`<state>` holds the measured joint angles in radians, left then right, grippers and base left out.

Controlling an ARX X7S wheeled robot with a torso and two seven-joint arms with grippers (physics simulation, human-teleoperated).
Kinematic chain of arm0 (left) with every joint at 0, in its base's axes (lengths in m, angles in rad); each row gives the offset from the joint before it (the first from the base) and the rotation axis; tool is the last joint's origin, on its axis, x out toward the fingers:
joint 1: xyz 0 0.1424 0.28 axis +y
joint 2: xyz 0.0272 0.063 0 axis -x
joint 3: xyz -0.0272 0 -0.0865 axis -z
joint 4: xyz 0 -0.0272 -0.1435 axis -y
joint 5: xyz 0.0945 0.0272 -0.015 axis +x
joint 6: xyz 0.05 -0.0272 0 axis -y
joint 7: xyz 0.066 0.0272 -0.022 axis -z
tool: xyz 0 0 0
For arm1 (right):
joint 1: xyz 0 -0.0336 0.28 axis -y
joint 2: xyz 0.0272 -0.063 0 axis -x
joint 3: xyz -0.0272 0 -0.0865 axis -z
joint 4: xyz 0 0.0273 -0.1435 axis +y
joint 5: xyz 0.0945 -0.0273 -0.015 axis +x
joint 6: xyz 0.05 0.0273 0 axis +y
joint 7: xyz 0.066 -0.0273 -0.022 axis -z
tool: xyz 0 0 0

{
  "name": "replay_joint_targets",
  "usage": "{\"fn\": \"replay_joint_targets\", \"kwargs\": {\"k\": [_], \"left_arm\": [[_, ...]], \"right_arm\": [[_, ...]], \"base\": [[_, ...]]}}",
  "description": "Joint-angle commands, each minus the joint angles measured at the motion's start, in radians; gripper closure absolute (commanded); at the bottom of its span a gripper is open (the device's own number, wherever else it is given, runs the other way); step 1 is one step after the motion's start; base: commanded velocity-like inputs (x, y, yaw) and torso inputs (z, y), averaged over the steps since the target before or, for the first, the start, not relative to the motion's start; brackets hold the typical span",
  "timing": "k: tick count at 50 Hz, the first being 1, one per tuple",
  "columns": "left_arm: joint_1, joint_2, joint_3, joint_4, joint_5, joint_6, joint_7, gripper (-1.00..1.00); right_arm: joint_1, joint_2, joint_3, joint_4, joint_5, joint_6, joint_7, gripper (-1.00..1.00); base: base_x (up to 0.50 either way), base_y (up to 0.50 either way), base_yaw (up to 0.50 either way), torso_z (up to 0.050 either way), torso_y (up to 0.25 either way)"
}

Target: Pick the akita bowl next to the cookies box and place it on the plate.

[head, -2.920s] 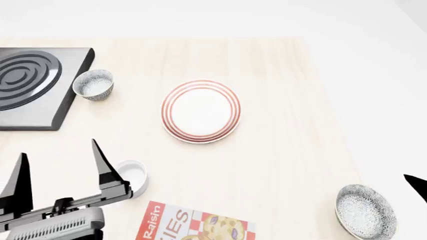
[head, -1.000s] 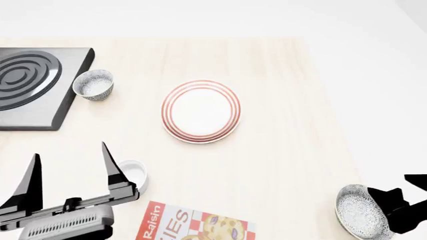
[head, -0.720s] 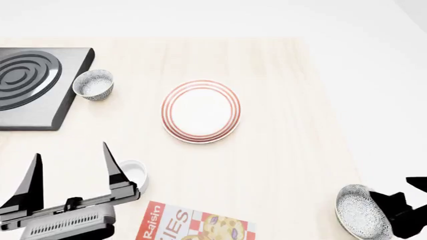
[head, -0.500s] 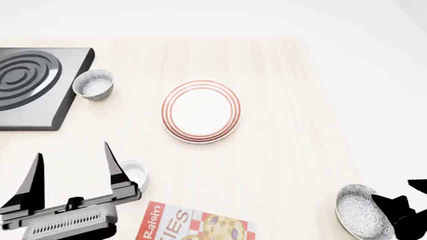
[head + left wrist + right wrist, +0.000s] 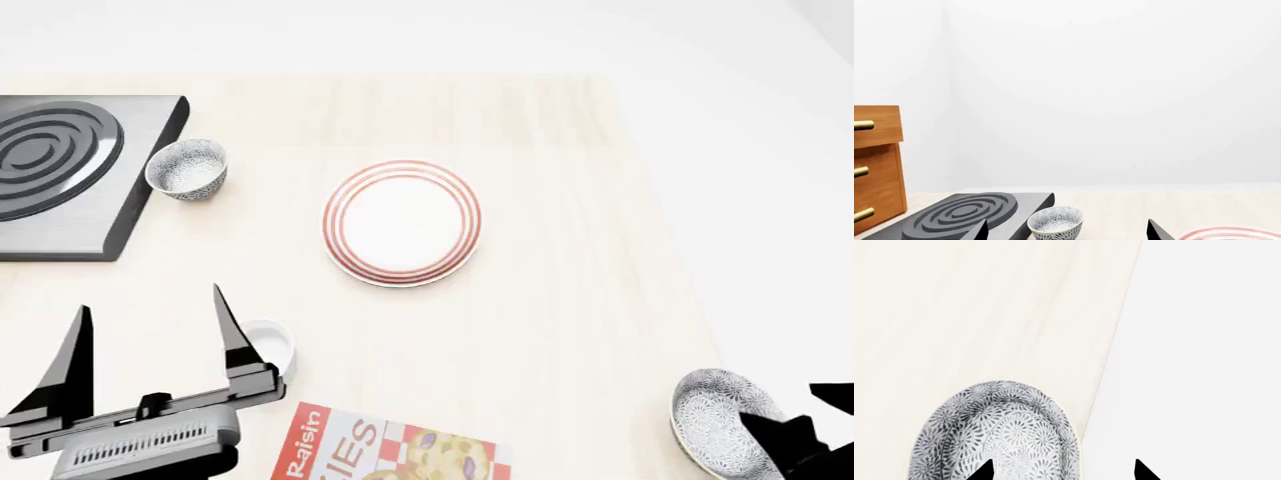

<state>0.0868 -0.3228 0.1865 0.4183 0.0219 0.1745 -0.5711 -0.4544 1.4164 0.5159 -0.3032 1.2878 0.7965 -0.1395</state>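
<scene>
Reaching toward the near right corner of the table [image 5: 561, 330], the right gripper [image 5: 1062, 474] hangs at the bowl [image 5: 723, 420], which sits by the table's right edge with the cookies box [image 5: 387, 452] well to its left along the near edge. In the right wrist view two dark fingertips [image 5: 984, 471] stand spread, one over the bowl's patterned inside and the other beyond its rim on the side of the table edge, so the rim lies between them. Nothing is pinched yet; whether either tip touches the bowl cannot be told.

By this showing the task is at its start. The bowl rests on the table, not lifted, and the plate [image 5: 400, 223] lies bare near the middle, well apart from it. What is left, as a judgement: pinch the rim, lift, carry across to the plate and set down.

The left gripper [image 5: 154, 345] hovers spread and empty at the near left, just beside a white cup [image 5: 271, 345]. A second speckled bowl [image 5: 186, 169] stands against the stove [image 5: 60, 170] and seems no part of the job.
</scene>
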Motion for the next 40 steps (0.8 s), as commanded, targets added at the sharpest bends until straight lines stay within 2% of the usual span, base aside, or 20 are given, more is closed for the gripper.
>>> {"fn": "replay_joint_targets", "kwargs": {"k": [1,16,27,40], "left_arm": [[-0.001,0.016,-0.018,-0.01,0.019,0.007,0.014,-1.0],[-0.001,0.013,-0.01,-0.006,0.019,0.001,0.01,-1.0],[0.0,0.01,-0.007,0.01,0.02,-0.016,0.008,-1.0],[-0.003,0.007,-0.003,0.002,0.018,-0.013,0.004,-1.0]], "right_arm": [[-0.007,-0.058,0.044,-0.001,-0.053,0.021,-0.042,-1.0],[0.017,-0.054,-0.045,0.015,-0.065,-0.029,-0.045,-1.0],[-0.005,-0.088,0.04,0.0,-0.11,0.008,-0.067,-1.0],[0.006,-0.094,-0.003,0.007,-0.124,-0.006,-0.065,-1.0]], "base": [[0.0,0.0,0.0,0.0,0.0],[0.0,0.0,0.0,0.0,0.0],[0.0,0.0,0.0,0.0,0.0],[0.0,0.0,0.0,0.0,0.0]]}}
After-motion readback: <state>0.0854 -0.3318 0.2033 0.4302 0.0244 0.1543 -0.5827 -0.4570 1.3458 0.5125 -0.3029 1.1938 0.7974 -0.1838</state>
